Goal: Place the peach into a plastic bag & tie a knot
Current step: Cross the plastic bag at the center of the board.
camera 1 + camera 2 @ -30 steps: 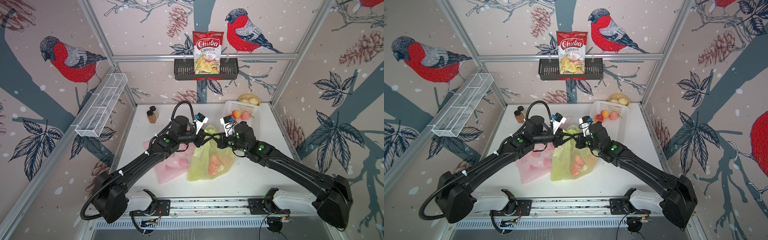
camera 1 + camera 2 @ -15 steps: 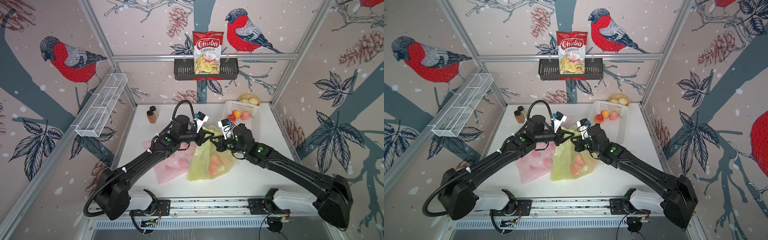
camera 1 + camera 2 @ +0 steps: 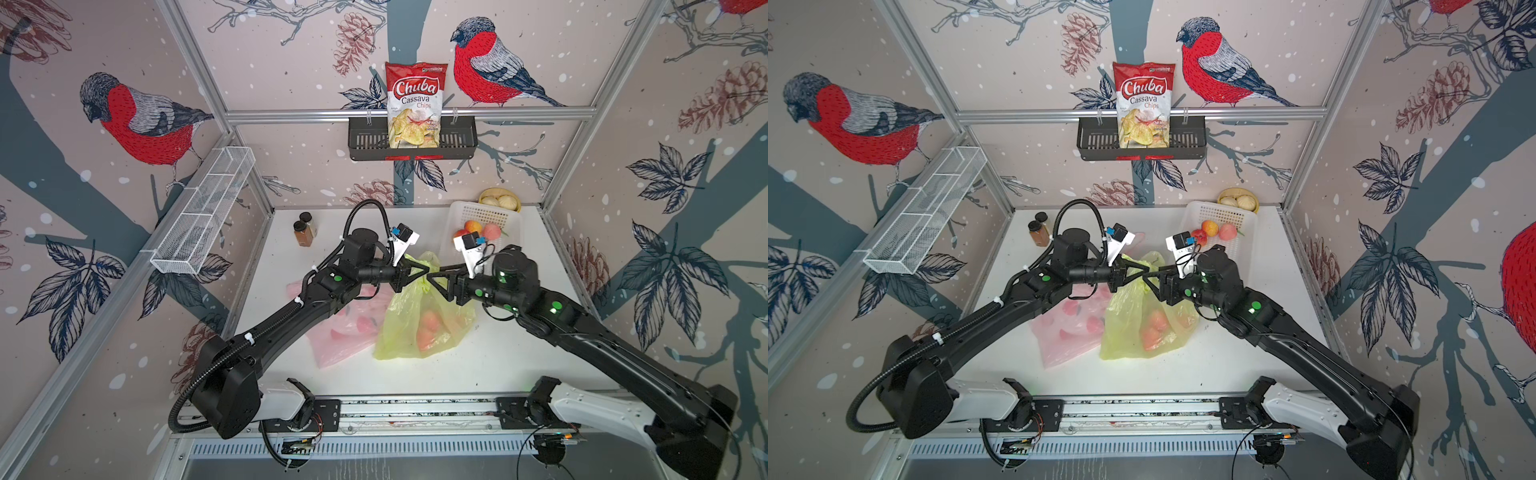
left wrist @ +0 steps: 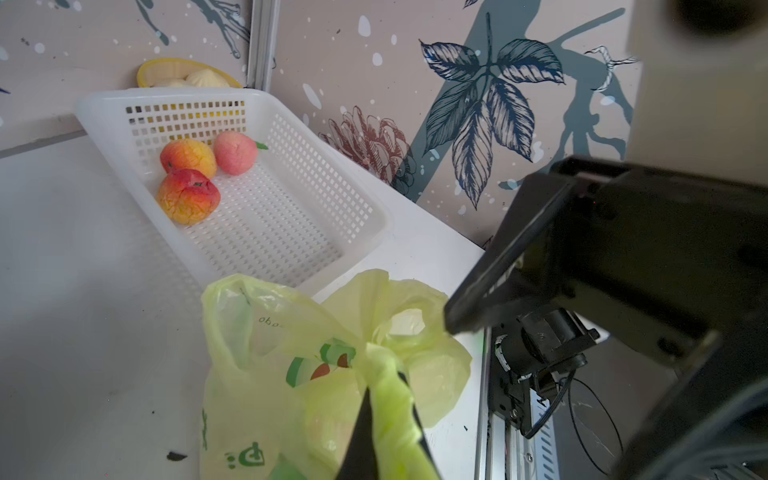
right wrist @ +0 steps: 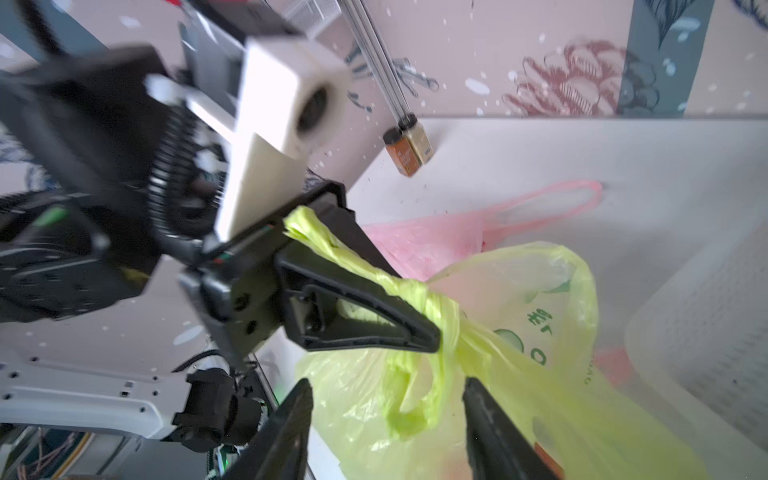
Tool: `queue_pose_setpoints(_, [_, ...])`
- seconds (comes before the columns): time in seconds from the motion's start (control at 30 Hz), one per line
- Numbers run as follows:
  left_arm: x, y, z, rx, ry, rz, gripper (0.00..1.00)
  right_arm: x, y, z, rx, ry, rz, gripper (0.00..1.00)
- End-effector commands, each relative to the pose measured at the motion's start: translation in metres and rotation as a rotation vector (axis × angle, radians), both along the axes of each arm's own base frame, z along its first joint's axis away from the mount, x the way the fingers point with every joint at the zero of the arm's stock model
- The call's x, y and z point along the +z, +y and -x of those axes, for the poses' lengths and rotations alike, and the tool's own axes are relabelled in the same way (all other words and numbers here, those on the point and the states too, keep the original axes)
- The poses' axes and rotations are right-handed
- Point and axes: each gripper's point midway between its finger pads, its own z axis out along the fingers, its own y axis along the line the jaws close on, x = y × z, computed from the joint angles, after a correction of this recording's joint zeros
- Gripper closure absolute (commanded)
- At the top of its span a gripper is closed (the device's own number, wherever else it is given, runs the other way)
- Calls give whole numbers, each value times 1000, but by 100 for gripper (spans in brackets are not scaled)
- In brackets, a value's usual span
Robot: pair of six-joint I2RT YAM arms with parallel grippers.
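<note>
A yellow-green plastic bag (image 3: 409, 328) stands on the white table, and an orange-pink peach (image 3: 430, 323) shows through its side in both top views. My left gripper (image 4: 384, 388) is shut on one twisted handle (image 4: 392, 409) of the bag, just above the bag's gathered neck. My right gripper (image 5: 386, 399) faces it tip to tip and is open. Its two fingers (image 5: 291, 419) straddle a loose loop of the bag (image 5: 415, 399) without pinching it. In a top view both grippers meet over the bag's top, the left gripper (image 3: 424, 272) and the right gripper (image 3: 434, 277).
A white basket (image 3: 457, 208) at the back right holds three more peaches (image 4: 189, 199). Behind the basket is a yellow bowl (image 3: 498, 198). A pink bag (image 3: 332, 338) lies left of the yellow-green one. Two spice jars (image 3: 305, 230) stand at the back left. A chips bag (image 3: 415, 104) hangs on the rear wall.
My left gripper has closed on the bag's twisted handle. My right gripper, shut before, has opened and let go of the bag, staying close to the left gripper.
</note>
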Motion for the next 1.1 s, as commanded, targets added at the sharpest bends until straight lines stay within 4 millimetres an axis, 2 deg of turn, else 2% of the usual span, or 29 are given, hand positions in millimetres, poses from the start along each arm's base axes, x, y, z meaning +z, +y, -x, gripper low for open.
queue_pose_setpoints(0.0, [17,-4,27,-191,-46,32,100,22,-18,11,5,-98,20,29])
queue_pose_setpoints(0.1, [22,-5,38,-277,-35,27,100,39,-28,12,2,-156,22,22])
queue_pose_setpoints(0.23, [24,-5,44,-321,-19,18,100,44,-19,14,82,-182,25,19])
queue_pose_setpoints(0.4, [27,-3,54,-361,-11,38,100,25,3,9,201,-153,69,17])
queue_pose_setpoints(0.5, [25,-4,52,-362,-6,39,100,16,16,8,270,-135,72,17])
queue_pose_setpoints(0.63, [22,-4,50,-367,2,44,100,-2,24,3,312,-101,91,17])
queue_pose_setpoints(0.73, [21,-5,48,-367,6,46,100,-20,28,2,352,-56,116,20])
queue_pose_setpoints(0.87, [22,-3,46,-363,5,48,100,-39,29,1,374,-11,142,31])
queue_pose_setpoints(1.07, [23,-1,42,-349,9,52,100,-50,27,6,384,17,151,40])
